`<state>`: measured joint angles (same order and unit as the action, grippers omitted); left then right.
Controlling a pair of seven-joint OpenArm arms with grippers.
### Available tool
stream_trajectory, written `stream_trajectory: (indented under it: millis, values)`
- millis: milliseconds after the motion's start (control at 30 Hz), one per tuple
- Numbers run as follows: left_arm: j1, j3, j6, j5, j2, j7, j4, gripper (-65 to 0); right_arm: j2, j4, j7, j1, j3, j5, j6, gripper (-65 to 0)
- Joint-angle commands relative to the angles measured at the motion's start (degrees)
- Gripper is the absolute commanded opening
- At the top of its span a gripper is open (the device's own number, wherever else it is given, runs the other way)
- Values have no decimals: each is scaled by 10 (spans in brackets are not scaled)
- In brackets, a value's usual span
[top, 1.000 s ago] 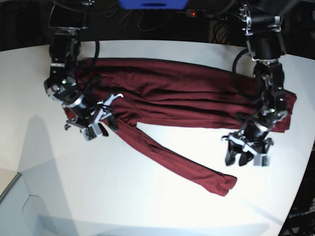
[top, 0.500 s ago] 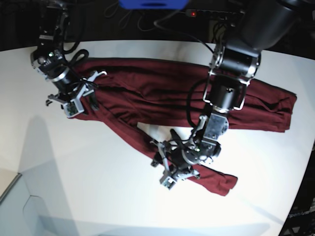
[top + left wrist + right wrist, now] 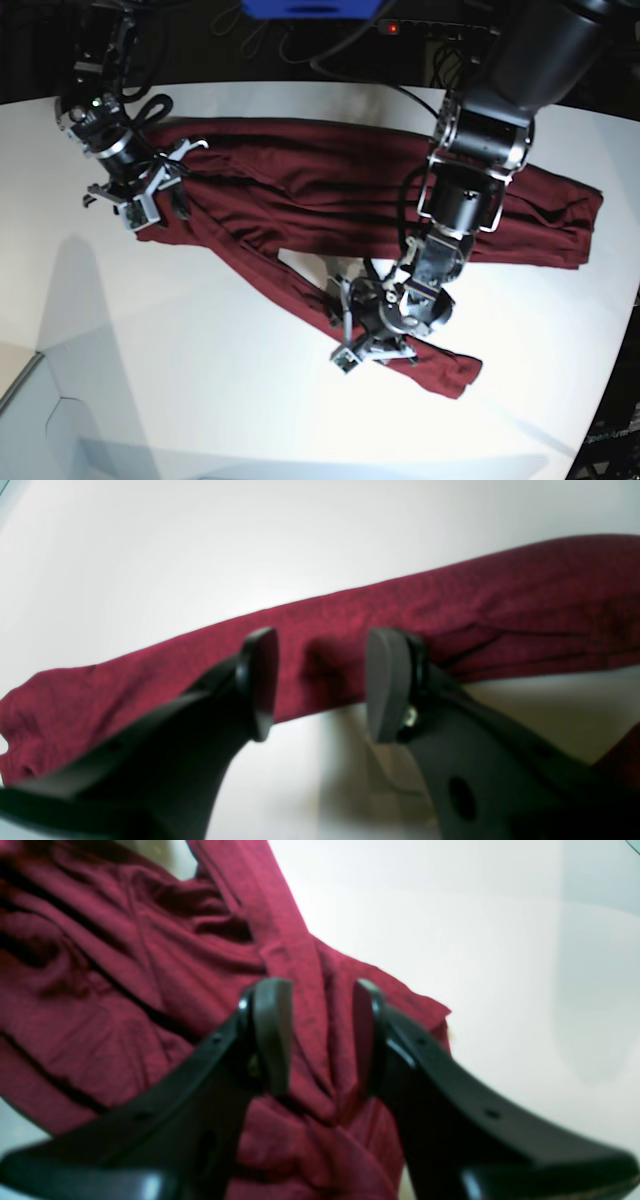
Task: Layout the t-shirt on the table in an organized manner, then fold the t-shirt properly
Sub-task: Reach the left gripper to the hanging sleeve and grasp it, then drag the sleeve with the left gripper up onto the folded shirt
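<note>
Left wrist view: the left gripper [image 3: 320,680] hangs with jaws parted over a long strip of the dark red, thin-fabric t-shirt [image 3: 450,610], nothing between the pads, apparently lined up to pinch that stray band. The white smooth desk [image 3: 200,555] lies bare beyond it.

Right wrist view: the right gripper [image 3: 320,1035] is open too, straddling a rumpled ridge of cloth without closing on it.

Base view: the shirt [image 3: 330,180] sprawls bunched across the desk [image 3: 200,380], one tail trailing forward; each gripper sits at a spot likely chosen for spreading it flat.
</note>
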<state>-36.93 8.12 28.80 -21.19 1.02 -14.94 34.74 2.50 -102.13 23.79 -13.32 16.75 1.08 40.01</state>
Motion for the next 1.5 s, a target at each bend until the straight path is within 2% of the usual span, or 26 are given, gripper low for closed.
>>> stream_trajectory:
  millis: [0, 100, 300, 400, 533, 633, 767, 933, 1100, 1233, 1333, 1467]
  values:
    - [-17, 0, 0, 3, -2, 6, -12, -370, -3, -10, -14, 6, 3, -11, 0, -435]
    - [-19, 0, 1, 3, -2, 8, -58, -370, -3, -10, -14, 5, 3, -11, 0, -435]
    - [-19, 0, -1, 3, -8, 65, -99, -384, -3, -10, -14, 4, 4, -11, 0, -436]
    - [-18, 0, 1, 5, -9, 66, -99, -450, -3, -10, -14, 4, 4, -11, 0, -436]
    - [-18, -2, -3, 5, -11, 63, -93, -650, -3, -10, -13, 4, 4, -11, 0, -437]
    - [-18, -3, -3, 6, -12, 63, -93, -635, -3, -10, -13, 4, 4, -11, 0, -437]
    - [-19, -4, -3, 8, -31, 63, -89, -649, -3, -10, -13, 4, 4, -11, 0, -437]
    - [8, -14, 3, 9, -54, 55, 13, -649, -3, -10, -13, 4, 4, -11, 0, -438]
    - [57, -75, 6, 8, -55, -25, 197, -649, -4, -10, -13, 4, 4, -11, 0, -438]
    - [94, -80, 6, 7, -56, -65, 296, -649, -4, -10, -13, 4, 4, -11, 0, -438]
    - [124, -78, 6, 8, -75, -96, 368, -649, -4, -10, -13, 4, 2, -11, 0, -438]
    - [161, -81, 7, 8, -83, -143, 450, -649, -4, -10, -13, 4, 2, -11, 0, -438]
